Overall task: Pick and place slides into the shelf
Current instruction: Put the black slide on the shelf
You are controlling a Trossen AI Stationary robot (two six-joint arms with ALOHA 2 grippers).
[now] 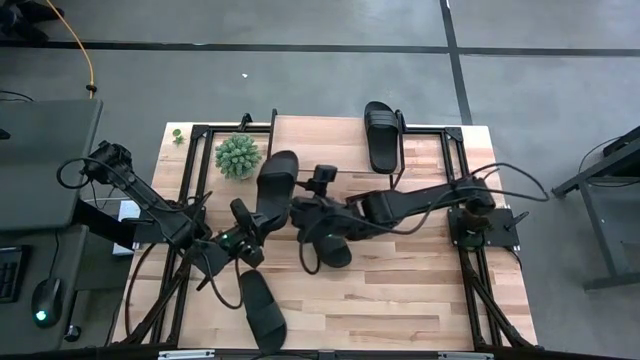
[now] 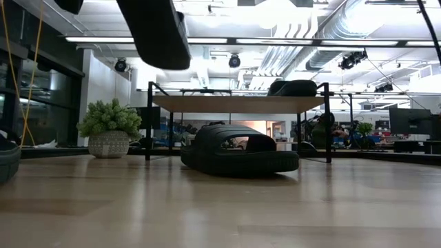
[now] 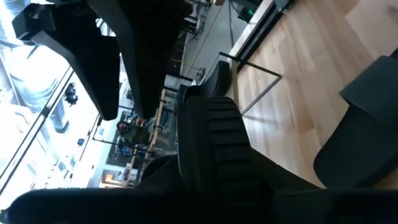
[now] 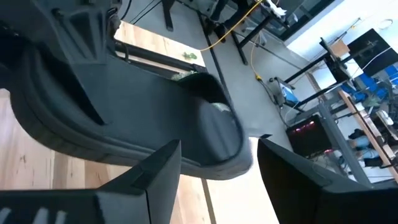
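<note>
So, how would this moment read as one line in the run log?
left pincer holds raised slide | right pincer open near it | top slide on shelf | middle slide, front slide on table

- One black slide (image 1: 277,183) is hanging in the air, raised off the counter, near the middle of the high view; in the low view its dark sole (image 2: 158,31) is showing high up, tilted.
- A second slide (image 1: 330,245) is lying flat on the counter just right of it, partly covered from above; low view is showing its ribbed strap (image 2: 238,148) up, in front of the shelf.
- A third slide (image 1: 262,311) is lying near the front edge.
- A fourth slide (image 1: 383,135) is resting on the shelf top.
- The shelf (image 2: 234,103) is standing at the far side: light wooden top, thin black legs.
</note>
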